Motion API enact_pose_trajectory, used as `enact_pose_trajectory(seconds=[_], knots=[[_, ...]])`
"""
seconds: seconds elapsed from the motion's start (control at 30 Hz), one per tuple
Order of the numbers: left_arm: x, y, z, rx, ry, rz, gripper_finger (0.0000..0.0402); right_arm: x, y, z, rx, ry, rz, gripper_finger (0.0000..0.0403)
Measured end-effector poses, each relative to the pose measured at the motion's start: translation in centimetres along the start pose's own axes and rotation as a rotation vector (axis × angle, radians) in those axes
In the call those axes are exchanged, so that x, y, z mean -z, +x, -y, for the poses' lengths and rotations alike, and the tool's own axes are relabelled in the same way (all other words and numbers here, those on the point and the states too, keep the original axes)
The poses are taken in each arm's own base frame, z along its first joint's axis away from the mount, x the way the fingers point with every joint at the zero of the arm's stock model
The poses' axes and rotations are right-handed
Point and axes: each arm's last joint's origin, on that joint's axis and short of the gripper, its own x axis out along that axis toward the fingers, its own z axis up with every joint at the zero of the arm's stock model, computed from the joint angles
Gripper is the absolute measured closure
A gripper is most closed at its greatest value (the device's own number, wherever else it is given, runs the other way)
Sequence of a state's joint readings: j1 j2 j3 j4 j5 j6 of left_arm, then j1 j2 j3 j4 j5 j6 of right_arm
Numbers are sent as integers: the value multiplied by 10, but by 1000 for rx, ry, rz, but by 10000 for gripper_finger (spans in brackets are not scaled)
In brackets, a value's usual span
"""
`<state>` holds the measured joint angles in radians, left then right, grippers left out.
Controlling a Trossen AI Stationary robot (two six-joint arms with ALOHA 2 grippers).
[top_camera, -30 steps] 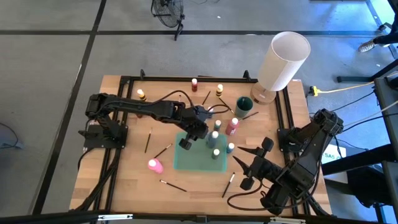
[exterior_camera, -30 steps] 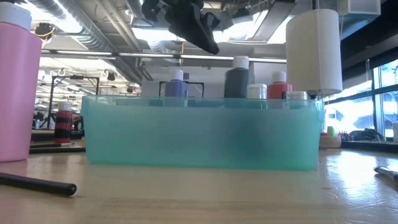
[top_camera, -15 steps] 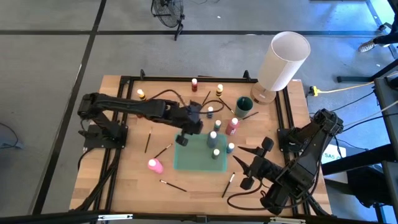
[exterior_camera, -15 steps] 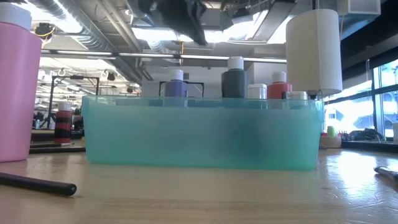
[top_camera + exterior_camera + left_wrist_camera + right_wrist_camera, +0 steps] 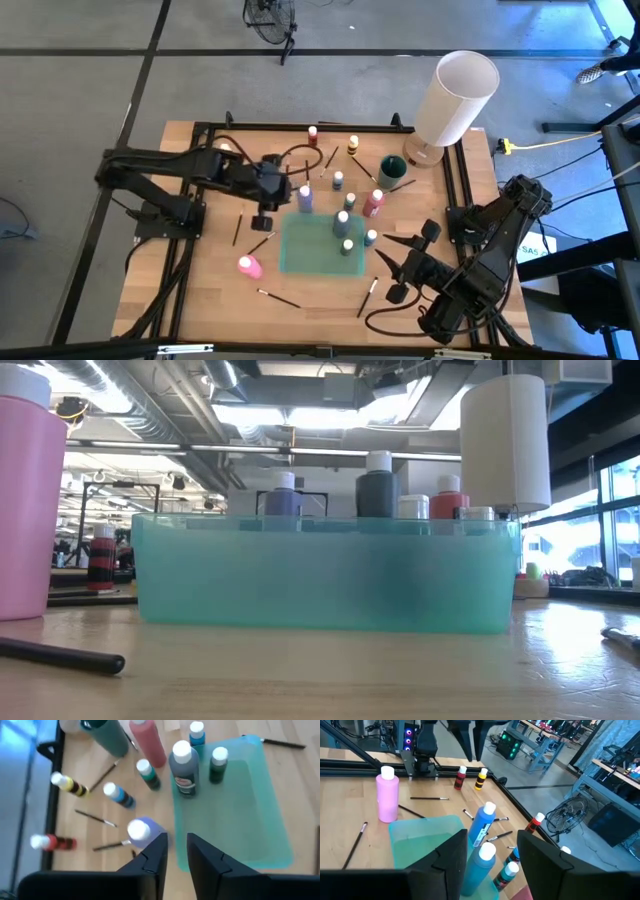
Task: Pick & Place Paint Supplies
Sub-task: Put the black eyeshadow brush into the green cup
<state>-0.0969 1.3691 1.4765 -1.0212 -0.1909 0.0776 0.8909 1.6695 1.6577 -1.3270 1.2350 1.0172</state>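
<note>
Left gripper [image 5: 264, 207]: sat left of centre in the high view, over bare wood just left of the teal tray [image 5: 300, 262]; its fingers stood a narrow gap apart with nothing between them — the left wrist view showed the same slit.
Right gripper [image 5: 408, 270]: waited at the lower right of the high view, off the tray's right edge; jaws apart, empty.
Purple bottle [image 5: 305, 198]: stood upright just above the tray's upper-left corner, outside it, close to the left gripper's tips but not touching.
In the tray: a dark grey bottle [image 5: 342, 222] at the upper right and a small green bottle [image 5: 347, 246] below it.
Beside the tray: a red bottle [image 5: 373, 203] up and to the right, a blue bottle [image 5: 370, 238] at the right edge.
Pink bottle [image 5: 248, 265]: lower left of the tray, well apart from it.
Brushes: one [image 5: 278, 297] lay below the tray, another [image 5: 367, 296] at lower right — more scattered near the top.
White cylinder [image 5: 455, 98]: upper right corner of the table.
</note>
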Motion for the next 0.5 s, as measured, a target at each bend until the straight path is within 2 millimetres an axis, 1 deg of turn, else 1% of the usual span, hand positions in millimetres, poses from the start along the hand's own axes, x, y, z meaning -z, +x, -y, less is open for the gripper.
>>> enact_pose_trajectory(seconds=[0.1,0.3,0.4,0.5], knots=[[4,0,-2,5,-22,-41,301,0,0,0,-1,8,1,229],[11,5,-5,4,-32,-123,229,0,0,-1,-9,28,-8,229],[21,13,-7,20,13,-164,195,0,0,-1,-20,27,-25,229],[34,26,-12,17,58,-232,173,1,0,-1,-20,27,-25,228]])
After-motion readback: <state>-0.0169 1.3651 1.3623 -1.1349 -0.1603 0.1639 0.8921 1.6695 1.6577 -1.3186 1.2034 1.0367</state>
